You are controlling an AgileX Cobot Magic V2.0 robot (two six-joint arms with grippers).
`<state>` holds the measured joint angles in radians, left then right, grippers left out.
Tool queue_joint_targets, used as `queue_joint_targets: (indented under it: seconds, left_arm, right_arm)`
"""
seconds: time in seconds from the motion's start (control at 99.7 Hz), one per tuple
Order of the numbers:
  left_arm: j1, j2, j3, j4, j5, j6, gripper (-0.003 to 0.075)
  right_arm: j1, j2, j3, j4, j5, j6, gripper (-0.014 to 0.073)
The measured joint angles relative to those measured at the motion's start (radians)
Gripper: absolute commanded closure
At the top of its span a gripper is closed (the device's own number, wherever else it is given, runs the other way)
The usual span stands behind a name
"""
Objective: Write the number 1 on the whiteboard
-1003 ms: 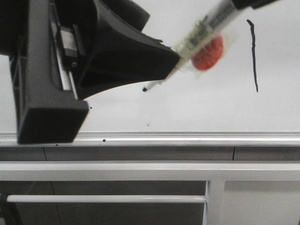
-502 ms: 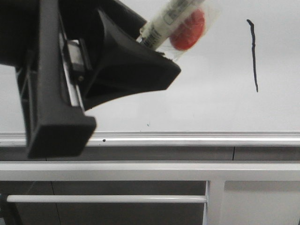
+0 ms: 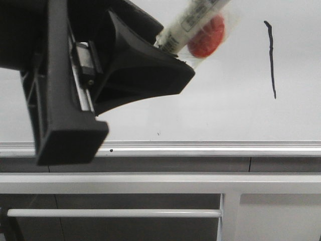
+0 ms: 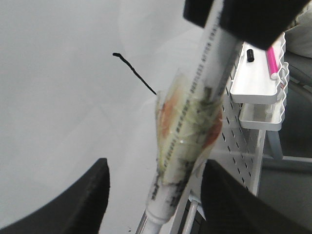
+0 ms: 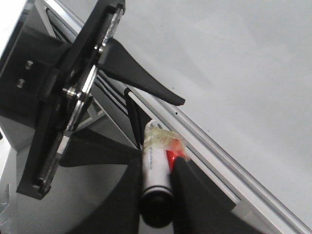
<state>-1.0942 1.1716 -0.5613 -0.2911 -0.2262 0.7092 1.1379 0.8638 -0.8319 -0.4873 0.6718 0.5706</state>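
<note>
The number 1 point(image 3: 271, 57) is standing finished on the whiteboard point(image 3: 225, 110), at about 2 o'clock in the front view: a thin black vertical stroke with a small hook at its top. It is also showing in the left wrist view point(image 4: 134, 73), partly hidden behind the marker.

The marker point(image 3: 193, 22) is lying at 10 o'clock from the stroke, well apart from it, its lower end passing behind the left gripper. The right gripper point(image 5: 158, 175) is clamping the barrel point(image 5: 156, 170) near its dark cap end.

Handling judgement: the marker is light and rigid, with a smooth barrel partly wrapped in clear tape and a red label. The taped mid-barrel probably offers the surest hold.

The left gripper point(image 4: 153, 187) is standing with fingers spread, the marker's front end hanging between them without visible contact.

The silver rail point(image 3: 210, 147) is running along the board's lower edge.
</note>
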Motion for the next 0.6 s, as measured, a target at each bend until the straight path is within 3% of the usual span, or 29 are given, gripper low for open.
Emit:
queue_joint_targets:
  seconds: [0.11, 0.171, 0.231, 0.532, 0.602]
  left_arm:
    - [0.0, 0.0, 0.0, 0.0, 0.0, 0.0, 0.0433]
    - [0.0, 0.0, 0.0, 0.0, 0.0, 0.0, 0.0561]
    - [0.0, 0.0, 0.0, 0.0, 0.0, 0.0, 0.0736]
    - [-0.006, 0.002, 0.0, 0.024, 0.02, 0.014, 0.0741]
    - [-0.006, 0.002, 0.0, -0.004, 0.013, 0.016, 0.0741]
  right_arm:
    - [0.0, 0.0, 0.0, -0.004, 0.0, 0.0, 0.0639]
    - [0.0, 0.0, 0.0, -0.004, 0.0, 0.0, 0.0638]
    - [0.0, 0.0, 0.0, -0.005, 0.0, 0.0, 0.0638]
    - [0.0, 0.0, -0.004, -0.021, -0.006, 0.0, 0.0631]
    - [0.0, 0.0, -0.004, -0.036, -0.012, 0.0, 0.0572]
